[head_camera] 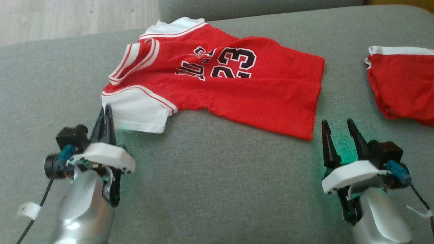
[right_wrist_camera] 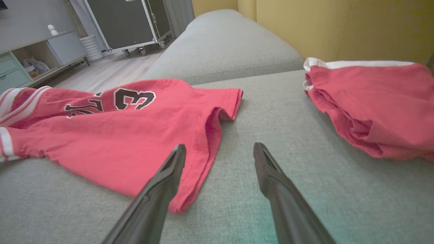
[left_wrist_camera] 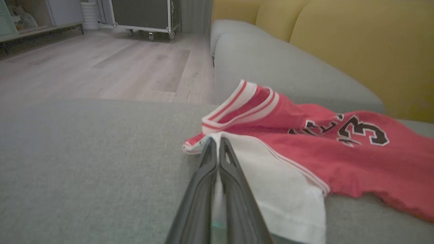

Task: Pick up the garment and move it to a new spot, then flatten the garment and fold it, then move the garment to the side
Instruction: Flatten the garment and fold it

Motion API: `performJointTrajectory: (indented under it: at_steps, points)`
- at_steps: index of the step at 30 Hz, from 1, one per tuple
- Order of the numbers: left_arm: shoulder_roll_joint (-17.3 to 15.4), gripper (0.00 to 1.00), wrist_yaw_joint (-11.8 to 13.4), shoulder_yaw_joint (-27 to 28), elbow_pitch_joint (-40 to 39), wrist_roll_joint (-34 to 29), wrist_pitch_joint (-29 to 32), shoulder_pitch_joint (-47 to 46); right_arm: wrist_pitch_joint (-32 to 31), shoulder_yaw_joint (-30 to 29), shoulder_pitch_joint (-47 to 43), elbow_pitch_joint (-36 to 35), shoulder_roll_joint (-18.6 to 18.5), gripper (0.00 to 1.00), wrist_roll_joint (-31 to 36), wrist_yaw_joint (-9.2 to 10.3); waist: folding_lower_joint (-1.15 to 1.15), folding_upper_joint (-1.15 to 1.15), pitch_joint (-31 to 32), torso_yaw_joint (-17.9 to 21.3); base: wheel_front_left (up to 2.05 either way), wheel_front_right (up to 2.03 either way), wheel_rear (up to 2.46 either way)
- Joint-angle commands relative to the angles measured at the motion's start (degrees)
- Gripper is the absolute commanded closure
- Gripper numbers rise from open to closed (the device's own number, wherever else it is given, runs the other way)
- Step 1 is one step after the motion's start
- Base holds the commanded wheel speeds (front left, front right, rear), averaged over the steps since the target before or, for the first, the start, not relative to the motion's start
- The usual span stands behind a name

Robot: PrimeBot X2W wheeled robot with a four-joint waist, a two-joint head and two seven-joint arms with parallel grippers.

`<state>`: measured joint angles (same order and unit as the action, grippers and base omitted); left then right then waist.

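1. My left fingers [head_camera: 106,111] are pressed together on the near edge of the garment's white sleeve [head_camera: 139,112]. In my left wrist view a thin strip of white cloth shows in the slit between them.
2. The garment [head_camera: 237,91], red with a dark 23, lies spread on the grey sofa [head_camera: 217,183], ahead of both sets of fingers and between them.
3. A fold swallows the lettering beside the number, so I cannot read it.
4. The collar end, ahead of my left fingers, is rumpled and stands up a little.
5. My right fingers [head_camera: 337,122] are spread apart and hold nothing. They are just beside the garment's hem corner, and I cannot tell whether they touch the sofa.
6. To the right of my right fingers lies a second red piece [head_camera: 403,88] with a white band, cut off by the edge of the head view.
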<state>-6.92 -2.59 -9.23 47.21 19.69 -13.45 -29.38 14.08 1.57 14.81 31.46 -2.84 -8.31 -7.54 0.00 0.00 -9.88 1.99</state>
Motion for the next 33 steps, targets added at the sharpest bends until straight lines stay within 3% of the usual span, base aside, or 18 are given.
performJointTrajectory:
  at_steps: [1, 11, 22, 23, 24, 25, 33]
  points:
    - [-1.5, 1.0, -0.1, 1.7, -3.0, -0.1, -1.0, -0.8, -0.2, 1.0, 2.2, -0.4, 0.0, 0.0, -0.1, 0.05, 0.0, 0.0, 0.4, -0.4, 0.0, 0.0, 0.0]
    - [-0.3, 1.0, 0.2, 3.4, -21.9, -3.2, -1.5, 4.8, -3.1, 4.4, 6.2, 10.6, 0.0, 0.0, -5.5, 0.05, 0.0, 0.0, 0.5, -2.1, 0.0, 0.0, 0.0]
    - [1.0, 1.0, -0.5, 4.1, -27.7, -5.2, -1.5, 6.8, -6.2, 11.5, 10.4, 20.7, 0.0, 0.0, -11.8, 0.05, 0.0, 0.0, -0.1, -3.3, 0.0, 0.0, 0.0]
    - [1.1, 1.0, -0.6, 4.2, -27.8, -5.3, -1.5, 6.8, -6.6, 12.6, 10.5, 21.2, 0.0, 0.1, -12.7, 0.05, 0.0, 0.0, -0.1, -3.3, 0.0, 0.0, 0.0]
    - [1.1, 1.0, -0.6, 4.3, -27.9, -5.4, -1.5, 6.9, -6.8, 13.5, 10.6, 21.5, 0.0, 0.58, -13.4, 0.05, 0.0, 0.0, -0.1, -3.4, 0.0, 0.0, 0.0]
    - [1.1, 1.0, -0.6, 4.5, -27.9, -5.5, -1.5, 6.9, -6.9, 14.5, 10.7, 21.8, 0.0, 1.0, -13.9, 0.05, 0.0, 0.0, -0.1, -3.3, 0.0, 0.0, 0.0]
    - [1.6, 1.0, -0.8, 6.5, -25.1, -3.1, -1.5, 7.3, -3.7, 18.2, 12.1, 20.6, 0.0, 1.0, -17.1, 0.05, 0.0, 0.0, 1.6, -2.2, 0.0, 0.0, 0.0]
